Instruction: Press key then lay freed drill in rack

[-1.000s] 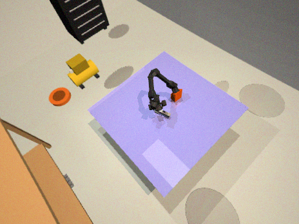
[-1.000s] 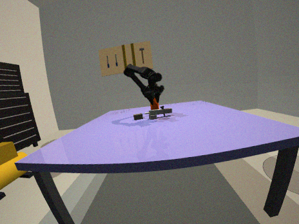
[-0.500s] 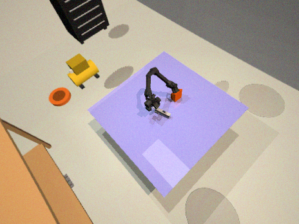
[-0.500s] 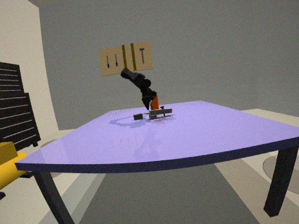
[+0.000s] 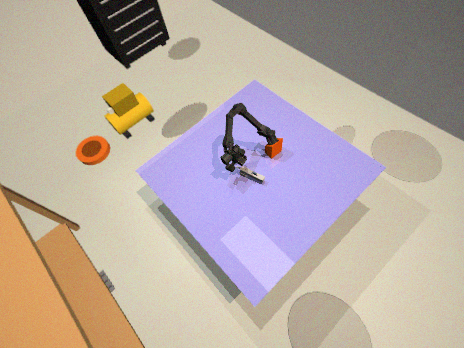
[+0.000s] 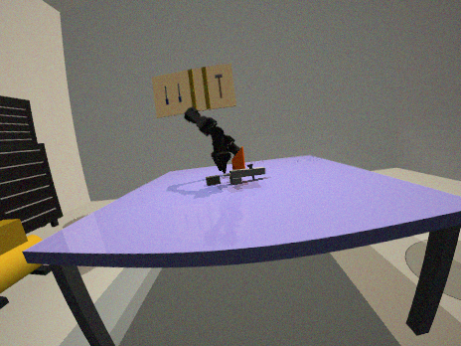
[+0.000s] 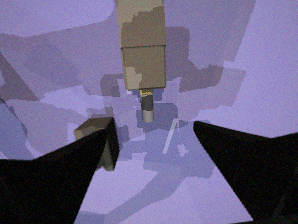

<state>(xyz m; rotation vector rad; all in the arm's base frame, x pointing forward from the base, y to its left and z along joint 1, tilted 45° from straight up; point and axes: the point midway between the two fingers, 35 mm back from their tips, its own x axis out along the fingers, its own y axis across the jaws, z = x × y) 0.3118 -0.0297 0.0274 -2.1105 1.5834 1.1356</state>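
Note:
A tan block-shaped housing lies on the purple table. The drill, a short grey shaft, sticks out of its near end. A small dark key stands up from the housing in the exterior view. A small tan block lies apart to the left of the drill tip, next to my left finger. My gripper is open and empty. It hangs just above the table, facing the drill tip without touching it.
The arm's orange base stands behind the housing. A lighter rectangle is marked on the table's near part. Off the table are a black drawer cabinet, a yellow machine and an orange ring.

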